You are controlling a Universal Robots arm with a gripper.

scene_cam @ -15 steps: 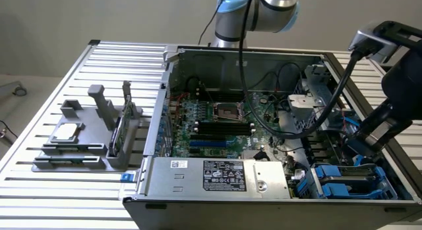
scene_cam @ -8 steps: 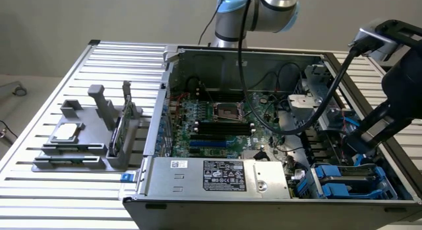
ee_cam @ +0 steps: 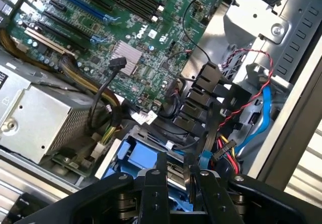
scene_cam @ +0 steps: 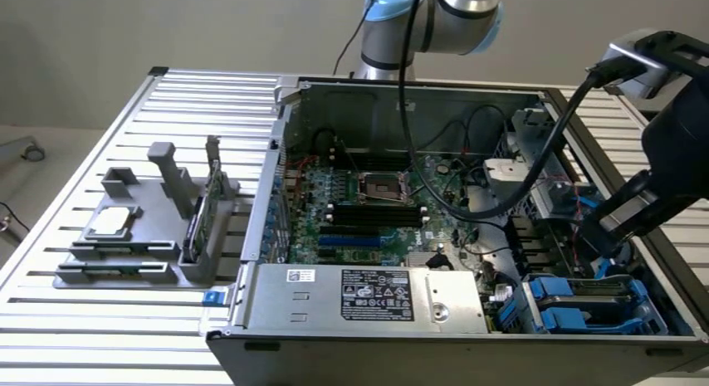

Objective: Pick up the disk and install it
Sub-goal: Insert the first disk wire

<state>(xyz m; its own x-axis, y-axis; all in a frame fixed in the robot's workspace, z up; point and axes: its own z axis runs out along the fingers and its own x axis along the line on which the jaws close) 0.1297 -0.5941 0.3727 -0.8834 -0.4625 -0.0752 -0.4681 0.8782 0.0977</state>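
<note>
In the exterior view, an open computer case (scene_cam: 332, 95) lay on the slatted bench (scene_cam: 66, 320). The hand (scene_cam: 609, 236) hung above the case at the exterior view's right, close to the side wall. Just below it sat the disk (scene_cam: 576, 311) with its blue rails, beside the end of the power supply (scene_cam: 366, 295). A thick black cable (scene_cam: 406, 112) dropped from the arm across the motherboard (scene_cam: 354, 207). Well apart, at the exterior view's left, a grey fixture (scene_cam: 144, 236) stood on the bench with a small processor chip (scene_cam: 111, 224) lying in it.

In the wrist view, the hand (ee_cam: 181, 181) was close over the blue rails of the disk (ee_cam: 132, 159). Black connectors (ee_cam: 201, 98) and red, yellow and blue wires (ee_cam: 261, 108) crowded the bay beside it, with the power supply (ee_cam: 40, 118) and the motherboard (ee_cam: 126, 38) further off. Whether the hand was clamped on the disk or stood apart above it, I could not tell.
</note>
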